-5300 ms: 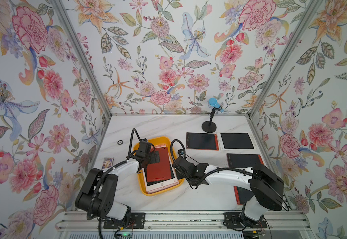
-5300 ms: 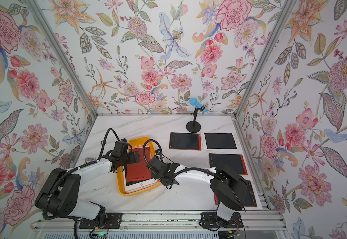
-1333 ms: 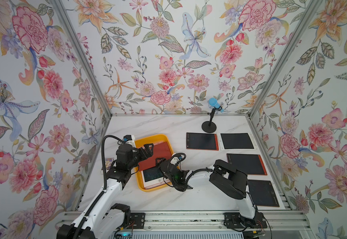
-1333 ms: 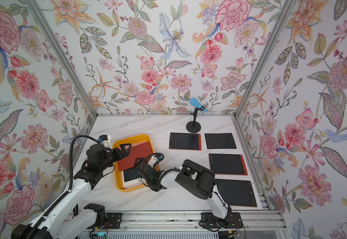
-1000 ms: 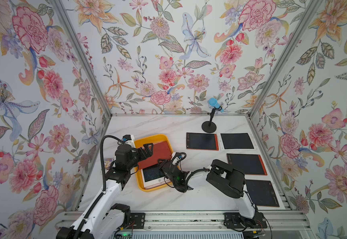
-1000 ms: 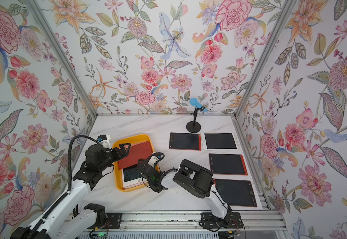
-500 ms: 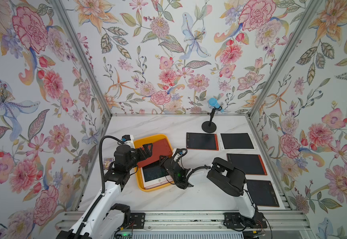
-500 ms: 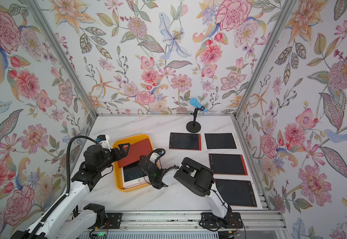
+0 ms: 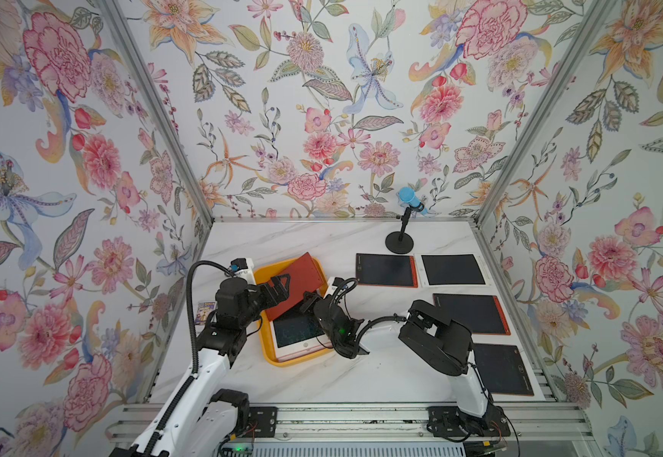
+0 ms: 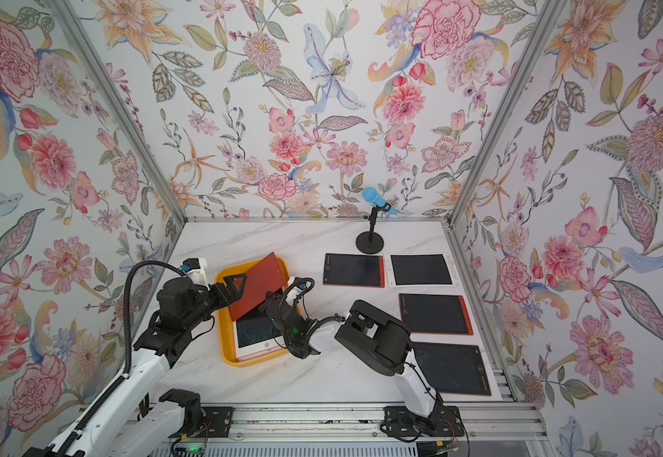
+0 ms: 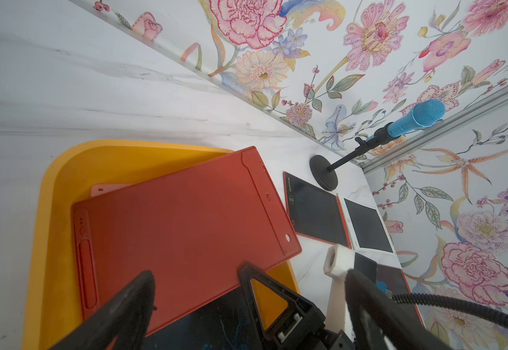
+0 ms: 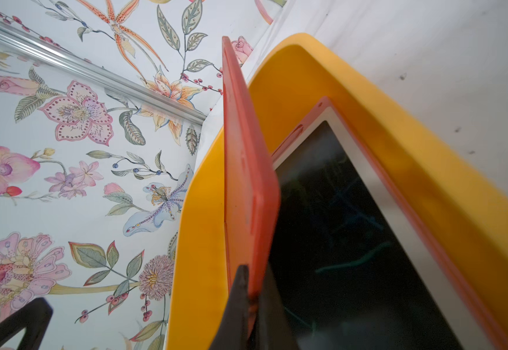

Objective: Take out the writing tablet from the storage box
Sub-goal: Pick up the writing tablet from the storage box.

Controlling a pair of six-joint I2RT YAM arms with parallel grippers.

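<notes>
- The red writing tablet (image 9: 296, 281) lies tilted and back side up, partly inside the storage box (image 9: 282, 362); its far corner juts past the box's far rim; both top views show this (image 10: 260, 283).
- The right gripper (image 9: 308, 301) is clenched on the tablet's near right-hand corner; in the right wrist view the tablet's thin red edge (image 12: 246, 181) is pinched between two black fingertips (image 12: 240, 288).
- Under the red tablet, flat on the box floor, lies a second tablet (image 9: 296, 330) with a pale frame and a dark screen; faint scribbles show on that screen in the right wrist view (image 12: 337, 227).
- The left gripper (image 9: 273, 293) is released, jaws spread wide, at the red tablet's near left edge; the left wrist view shows its fingers (image 11: 143, 288) overlapping that edge; whether they touch it cannot be told.
- The yellow-orange box sits on the left half of the white marble table (image 9: 322, 383).
- Four more tablets (image 9: 385, 270) lie screen up on the table's right side, well apart from the box.
- A blue microphone (image 9: 409, 197) stands on a black stand near the back wall.
</notes>
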